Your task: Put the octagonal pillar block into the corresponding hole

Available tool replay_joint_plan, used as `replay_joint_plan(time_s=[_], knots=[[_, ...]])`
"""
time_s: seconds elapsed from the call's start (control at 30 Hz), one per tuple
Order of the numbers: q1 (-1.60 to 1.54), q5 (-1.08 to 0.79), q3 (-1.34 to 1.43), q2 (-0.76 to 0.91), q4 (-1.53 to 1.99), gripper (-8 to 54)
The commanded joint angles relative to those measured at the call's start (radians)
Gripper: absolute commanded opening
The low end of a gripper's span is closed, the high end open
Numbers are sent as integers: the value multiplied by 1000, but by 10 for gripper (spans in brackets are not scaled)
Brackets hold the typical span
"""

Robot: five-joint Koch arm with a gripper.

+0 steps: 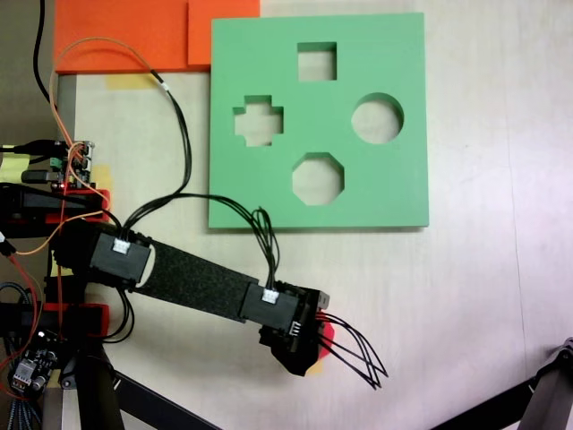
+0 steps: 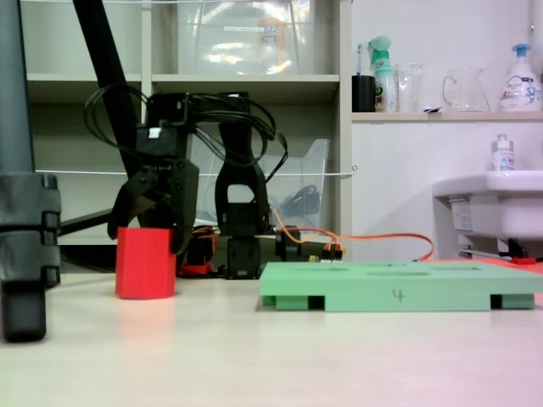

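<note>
One red thing mattered most, and it sat right at the claw. From above in a fixed view, the claw [image 1: 315, 351] was low in the picture, under black wires. A small bit of the red block [image 1: 328, 335] peeked out at the claw's right side, so the block was mostly hidden beneath it. The eight-sided hole [image 1: 318, 178] in the green board [image 1: 394, 193] lay straight up the picture from the claw, well apart from it, and nearer to it than the round hole [image 1: 377, 118] or the cross hole [image 1: 258, 121].

From the side in a fixed view, the red block [image 2: 146, 263] stood upright on the table [image 2: 280, 356], with its long side pointing up. The claw [image 2: 146, 231] came down over it from above. One finger [image 2: 121, 214] reached down to the left of the block's top and the other to the right. The fingers were spread about as wide as the block. I could not tell if they were squeezing it yet. The green board [image 2: 399, 292] lay flat to the claw's right, well apart.

I think the move needs a lift first, then a carry across to the board.
</note>
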Motion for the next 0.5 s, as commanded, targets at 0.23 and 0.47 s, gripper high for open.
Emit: replay_joint_plan(time_s=[0.23, 0.47], knots=[[-77, 37, -101, 184, 302, 184], [-244, 130, -245, 281, 397, 184]])
